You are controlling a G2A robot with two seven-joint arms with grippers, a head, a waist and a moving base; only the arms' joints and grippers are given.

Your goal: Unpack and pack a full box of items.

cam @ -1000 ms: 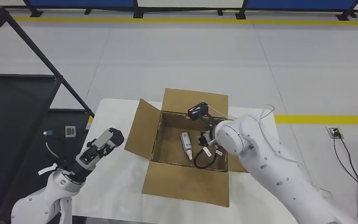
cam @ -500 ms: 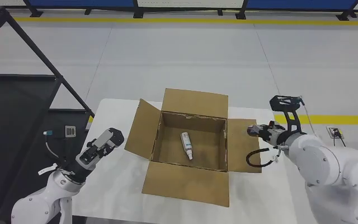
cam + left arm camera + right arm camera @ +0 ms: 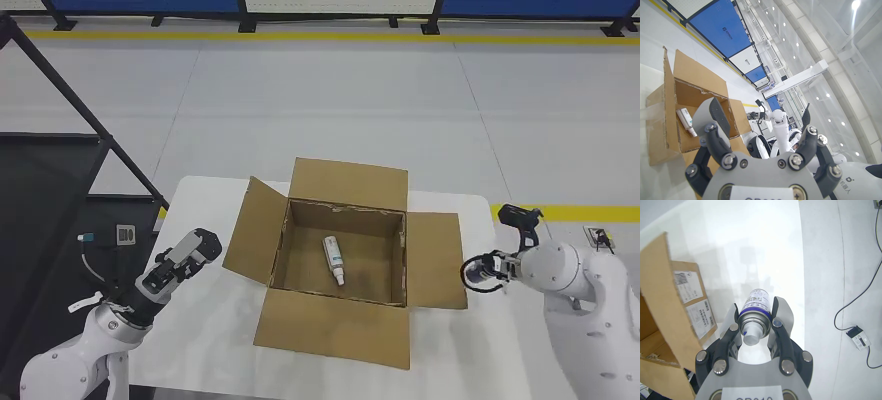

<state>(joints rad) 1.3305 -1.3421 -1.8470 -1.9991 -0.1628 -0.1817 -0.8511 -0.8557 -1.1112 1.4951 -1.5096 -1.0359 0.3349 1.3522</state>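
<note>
The right tool (image 3: 755,303) is being clenched on a spray can (image 3: 757,313). The can is being gripped near its upper rim between the two fingers (image 3: 785,313). Its white nozzle is being pointed back toward the wrist and its base away from the tool. Beyond the base, the white bench (image 3: 745,247) is being shown, and the can is being held over it. Whether the base is touching the surface cannot be told.

Just beside this tool, on one side, the labelled flap (image 3: 694,306) of the cardboard box (image 3: 335,330) is being shown folded outward. The box is being left open, with all four flaps spread. A white bottle (image 3: 334,259) is being left lying on its side on the box bottom, well apart from the right tool and between the two tools. On the tool's other side, past the bench edge, a black cable and a small power adapter (image 3: 858,339) are being left on the floor (image 3: 821,256).

The left tool (image 3: 760,103) is being held released, with its fingers spread wide and nothing between them. It is being held over the bench on the side of the box opposite the right tool. Ahead of it, the open box and the bottle inside are being faced.
</note>
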